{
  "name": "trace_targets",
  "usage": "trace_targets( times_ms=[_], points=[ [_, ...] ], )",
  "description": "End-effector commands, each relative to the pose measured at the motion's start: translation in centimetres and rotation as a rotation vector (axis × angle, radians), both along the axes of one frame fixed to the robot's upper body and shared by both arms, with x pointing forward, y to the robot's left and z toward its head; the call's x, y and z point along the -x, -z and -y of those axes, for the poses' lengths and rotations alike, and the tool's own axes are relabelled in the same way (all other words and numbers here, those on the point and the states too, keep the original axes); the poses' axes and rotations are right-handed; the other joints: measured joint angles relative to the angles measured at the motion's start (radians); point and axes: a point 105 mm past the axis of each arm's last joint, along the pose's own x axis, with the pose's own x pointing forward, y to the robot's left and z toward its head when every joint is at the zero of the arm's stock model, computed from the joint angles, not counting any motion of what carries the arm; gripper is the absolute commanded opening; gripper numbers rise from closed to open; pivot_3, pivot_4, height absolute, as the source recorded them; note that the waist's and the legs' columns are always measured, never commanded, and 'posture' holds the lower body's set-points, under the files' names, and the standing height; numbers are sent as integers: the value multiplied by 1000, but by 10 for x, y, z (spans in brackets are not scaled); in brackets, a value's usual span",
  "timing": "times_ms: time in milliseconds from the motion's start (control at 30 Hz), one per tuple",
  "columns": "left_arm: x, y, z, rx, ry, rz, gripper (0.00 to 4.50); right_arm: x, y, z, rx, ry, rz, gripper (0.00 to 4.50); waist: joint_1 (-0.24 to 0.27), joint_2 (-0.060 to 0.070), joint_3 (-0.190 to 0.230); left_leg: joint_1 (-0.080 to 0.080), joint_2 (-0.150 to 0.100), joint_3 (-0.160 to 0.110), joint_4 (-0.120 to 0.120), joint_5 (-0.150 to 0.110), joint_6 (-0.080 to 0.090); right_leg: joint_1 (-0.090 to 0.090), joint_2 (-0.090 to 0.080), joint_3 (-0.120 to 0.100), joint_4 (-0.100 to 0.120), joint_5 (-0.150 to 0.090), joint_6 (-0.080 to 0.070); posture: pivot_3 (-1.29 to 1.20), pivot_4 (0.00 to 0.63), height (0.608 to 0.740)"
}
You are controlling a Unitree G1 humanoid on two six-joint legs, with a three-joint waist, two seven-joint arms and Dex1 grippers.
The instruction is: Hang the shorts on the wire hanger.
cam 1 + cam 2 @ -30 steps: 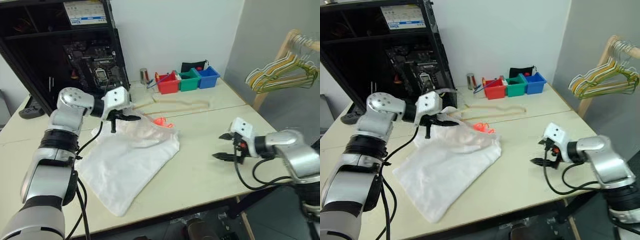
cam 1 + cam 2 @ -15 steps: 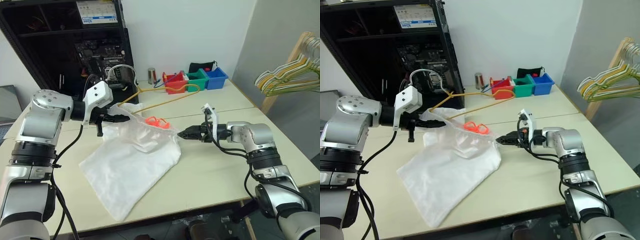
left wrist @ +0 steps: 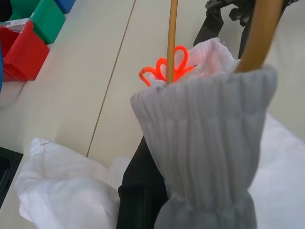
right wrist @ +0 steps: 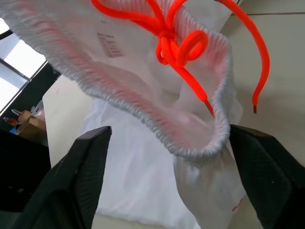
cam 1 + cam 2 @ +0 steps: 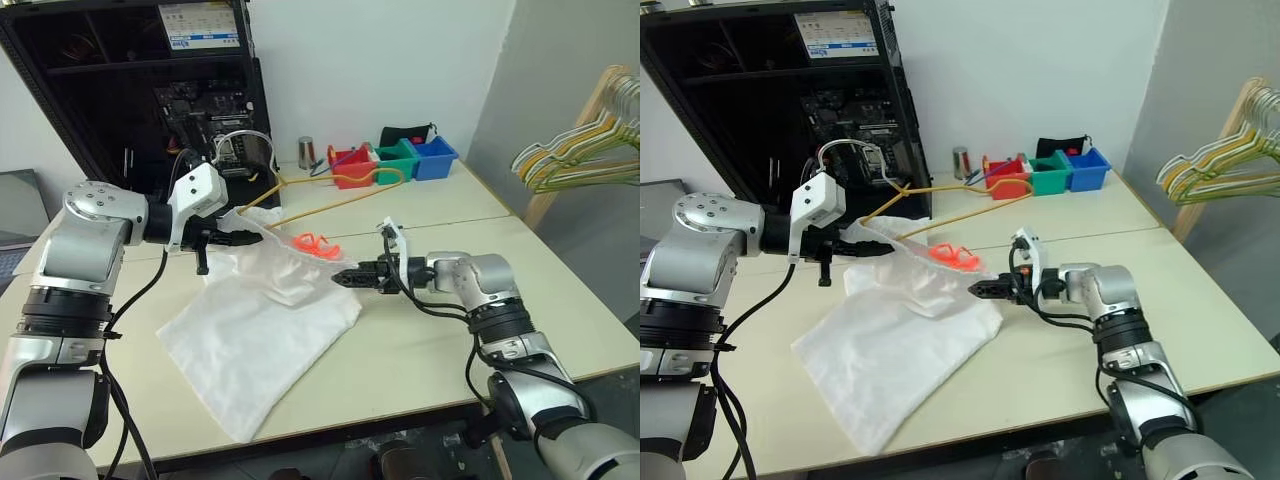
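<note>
The white shorts (image 5: 270, 320) lie crumpled on the table, their ribbed waistband raised at the back left. My left gripper (image 5: 230, 238) is shut on that waistband, where the near end of the tan wire hanger (image 5: 970, 214) runs into the fabric. In the left wrist view the waistband (image 3: 209, 138) drapes over one hanger arm (image 3: 259, 33). An orange drawstring (image 5: 315, 242) hangs at the opening. My right gripper (image 5: 345, 277) points left at the waistband's right edge. It is open, with its fingers (image 4: 90, 162) standing either side of the waistband's rim (image 4: 143, 114).
Red (image 5: 352, 165), green (image 5: 400, 158) and blue (image 5: 437, 153) bins and a metal cup (image 5: 306, 152) stand at the table's back. An open black computer case (image 5: 150, 90) stands at the back left. A rack of hangers (image 5: 580, 150) is off the table's right side.
The head camera has shifted. My right arm has swung in from the right to the waistband's edge. The hanger, its near end already raised at my left gripper before, is now tilted up.
</note>
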Motion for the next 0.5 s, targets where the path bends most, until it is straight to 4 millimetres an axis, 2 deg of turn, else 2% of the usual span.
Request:
trace_targets(
  times_ms=[33, 333, 433, 500],
  points=[
    [-2, -16, 1, 4, 3, 61, 0, -5, -19, -5, -52, 3, 53, 2884, 1, 0, 0, 0, 0, 0, 0, 0, 0, 0, 0, 0, 0, 0, 0, -100, 0, 740],
    [-1, -14, 2, 5, 6, 58, 0, -3, -11, 1, -5, 8, 73, 876, 0, 0, 0, 0, 0, 0, 0, 0, 0, 0, 0, 0, 0, 0, 0, -102, 0, 740],
    [0, -14, 2, 12, 4, 53, 0, -5, -8, 7, 48, 19, 120, 226, 1, 0, 0, 0, 0, 0, 0, 0, 0, 0, 0, 0, 0, 0, 0, -99, 0, 740],
    [3, -11, 2, 20, 9, 31, 0, -10, -6, 25, 143, 55, 222, 68, 1, 0, 0, 0, 0, 0, 0, 0, 0, 0, 0, 0, 0, 0, 0, -96, 0, 740]
  ],
)
